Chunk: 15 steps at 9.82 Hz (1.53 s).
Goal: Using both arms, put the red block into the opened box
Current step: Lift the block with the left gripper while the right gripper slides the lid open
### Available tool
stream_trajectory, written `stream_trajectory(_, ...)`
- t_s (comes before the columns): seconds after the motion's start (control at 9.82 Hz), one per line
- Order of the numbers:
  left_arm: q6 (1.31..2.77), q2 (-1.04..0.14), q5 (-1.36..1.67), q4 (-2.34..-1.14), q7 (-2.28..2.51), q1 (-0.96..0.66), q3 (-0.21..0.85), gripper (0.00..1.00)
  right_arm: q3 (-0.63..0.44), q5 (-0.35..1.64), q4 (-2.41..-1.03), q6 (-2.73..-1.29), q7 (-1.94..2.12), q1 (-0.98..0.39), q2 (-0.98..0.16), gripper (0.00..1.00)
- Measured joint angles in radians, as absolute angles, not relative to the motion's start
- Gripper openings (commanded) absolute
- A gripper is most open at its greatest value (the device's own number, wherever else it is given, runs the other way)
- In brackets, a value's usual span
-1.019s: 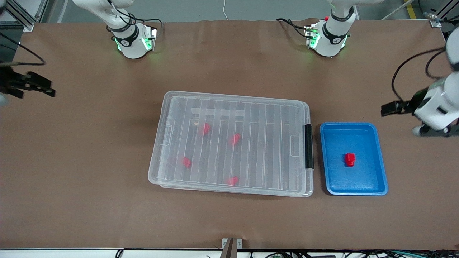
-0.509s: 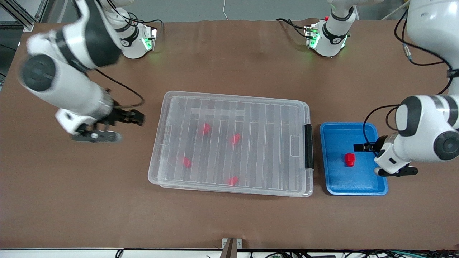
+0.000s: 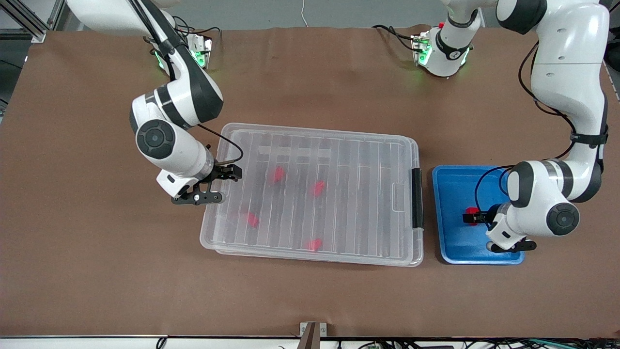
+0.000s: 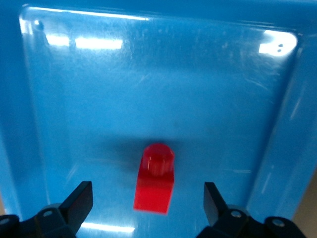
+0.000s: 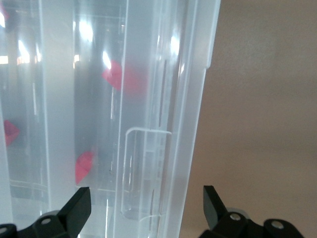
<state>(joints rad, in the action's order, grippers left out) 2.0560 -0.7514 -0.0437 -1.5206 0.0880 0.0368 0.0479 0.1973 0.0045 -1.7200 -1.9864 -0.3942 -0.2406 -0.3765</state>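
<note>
The red block [image 3: 471, 210] lies in the blue tray [image 3: 450, 189], nub end pointing away from my left gripper [image 3: 472, 217]. That gripper hangs low over the tray, open. In the left wrist view the red block [image 4: 157, 171] sits between the spread fingertips of the left gripper [image 4: 147, 199], untouched. The clear box [image 3: 315, 131] lies mid-table with its ribbed lid on. My right gripper [image 3: 231, 172] is open over the box's short edge at the right arm's end. The right wrist view shows the right gripper [image 5: 146, 203] straddling the box's [image 5: 163, 99] lid rim.
Several other red blocks [image 3: 277, 174] show through the lid inside the box. A black latch [image 3: 417, 198] sits on the box's short side beside the tray. Bare brown table surrounds both containers.
Both arms swung in from the table's ends. The left gripper came down over the tray to the red block. The right gripper reached the box's short edge.
</note>
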Motion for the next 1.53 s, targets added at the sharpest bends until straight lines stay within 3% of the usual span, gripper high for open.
stream_trajectory(0.1, 2.065, -0.764, -0.044, -1.520, 0.088, 0.036, 0.049, 0.70, 0.198, -0.006, -1.741, -1.997, -0.394, -0.241, -0.376, 1.00)
stream_trajectory(0.2, 2.069, -0.771, -0.043, -1.520, 0.088, 0.036, 0.051, 0.51, 0.197, -0.026, -1.761, -2.004, -0.394, -0.241, -0.375, 1.00)
stream_trajectory(0.31, 2.069, -0.772, -0.043, -1.520, 0.088, 0.035, 0.052, 0.14, 0.197, -0.032, -1.772, -2.017, -0.394, -0.240, -0.374, 1.00)
stream_trajectory(0.41, 2.069, -0.773, -0.043, -1.520, 0.088, 0.035, 0.052, 0.00, 0.197, -0.037, -1.776, -2.019, -0.394, -0.240, -0.371, 1.00)
stream_trajectory(0.71, 2.062, -0.769, -0.043, -1.509, 0.088, 0.031, 0.061, 0.00, 0.194, -0.068, -1.787, -2.013, -0.360, -0.200, -0.365, 1.00)
stream_trajectory(1.12, 1.818, -0.600, -0.043, -1.446, 0.101, 0.025, 0.128, 0.00, 0.190, -0.074, -1.804, -1.952, -0.197, -0.069, -0.344, 1.00)
stream_trajectory(1.32, 1.724, -0.508, -0.042, -1.429, 0.225, 0.026, 0.218, 0.00, 0.185, -0.078, -1.804, -1.934, -0.130, -0.013, -0.341, 1.00)
stream_trajectory(1.53, 1.711, -0.488, -0.043, -1.429, 0.408, 0.018, 0.357, 0.00, 0.182, -0.078, -1.804, -1.923, -0.082, 0.028, -0.341, 1.00)
